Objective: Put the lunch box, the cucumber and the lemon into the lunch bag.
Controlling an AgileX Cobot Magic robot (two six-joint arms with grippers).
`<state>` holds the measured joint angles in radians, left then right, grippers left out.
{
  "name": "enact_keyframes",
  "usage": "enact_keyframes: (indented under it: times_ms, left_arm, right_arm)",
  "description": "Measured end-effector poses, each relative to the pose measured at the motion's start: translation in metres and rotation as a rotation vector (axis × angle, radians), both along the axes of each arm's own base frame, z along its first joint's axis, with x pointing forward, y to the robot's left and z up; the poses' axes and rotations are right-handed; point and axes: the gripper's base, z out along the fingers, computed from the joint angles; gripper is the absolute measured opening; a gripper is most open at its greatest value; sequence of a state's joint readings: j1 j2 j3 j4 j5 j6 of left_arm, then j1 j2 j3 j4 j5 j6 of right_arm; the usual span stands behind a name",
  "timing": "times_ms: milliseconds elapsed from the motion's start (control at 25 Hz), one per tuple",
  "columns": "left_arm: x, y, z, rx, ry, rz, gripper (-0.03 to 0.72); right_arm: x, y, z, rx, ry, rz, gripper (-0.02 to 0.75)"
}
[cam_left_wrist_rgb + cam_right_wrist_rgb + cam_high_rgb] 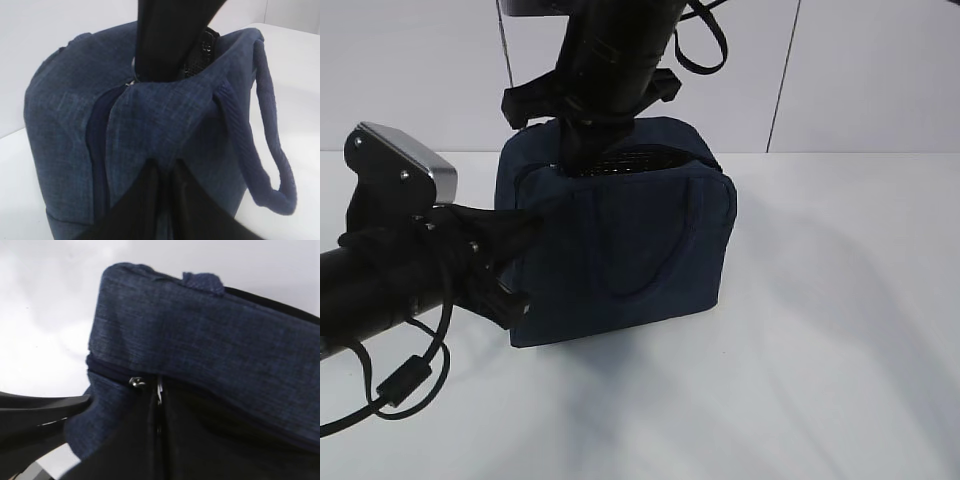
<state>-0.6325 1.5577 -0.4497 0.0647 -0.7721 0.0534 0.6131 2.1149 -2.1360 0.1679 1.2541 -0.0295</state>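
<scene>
The dark navy lunch bag (620, 250) stands upright mid-table, its loop handle (270, 150) hanging down the front. My left gripper (533, 222) comes in from the left and is shut on a fold of the bag's side fabric (166, 167). My right gripper (582, 158) reaches down from above onto the bag's top. Its jaws are shut at the zipper line (159, 390), with a sliver of metal pull showing between them beside a small metal ring (136, 382). A long stretch of zipper (630, 160) gapes beside it. The lunch box, cucumber and lemon are out of view.
The white table (840, 350) stretches to the right and front of the bag. A white wall rises close behind it. My left arm's cable (405, 380) loops over the table at the lower left.
</scene>
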Motion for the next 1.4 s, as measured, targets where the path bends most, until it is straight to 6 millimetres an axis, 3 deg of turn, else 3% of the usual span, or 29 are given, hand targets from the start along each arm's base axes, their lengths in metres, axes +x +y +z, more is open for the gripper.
enact_keyframes:
  times_ms: [600,1200,1400]
  left_arm:
    - [0.004,0.003,0.002,-0.049,-0.006,0.059,0.017]
    - [0.005,0.006,0.003,-0.047,-0.023,0.095,0.017]
    - [0.005,0.006,0.003,-0.048,-0.022,0.097,0.017]
  right_arm:
    - [0.008,-0.010,-0.001,-0.107,-0.088,-0.029,0.020]
    - [0.007,-0.007,-0.001,-0.077,-0.070,-0.033,0.020]
    - [-0.001,-0.009,0.016,-0.027,-0.076,-0.032,0.020]
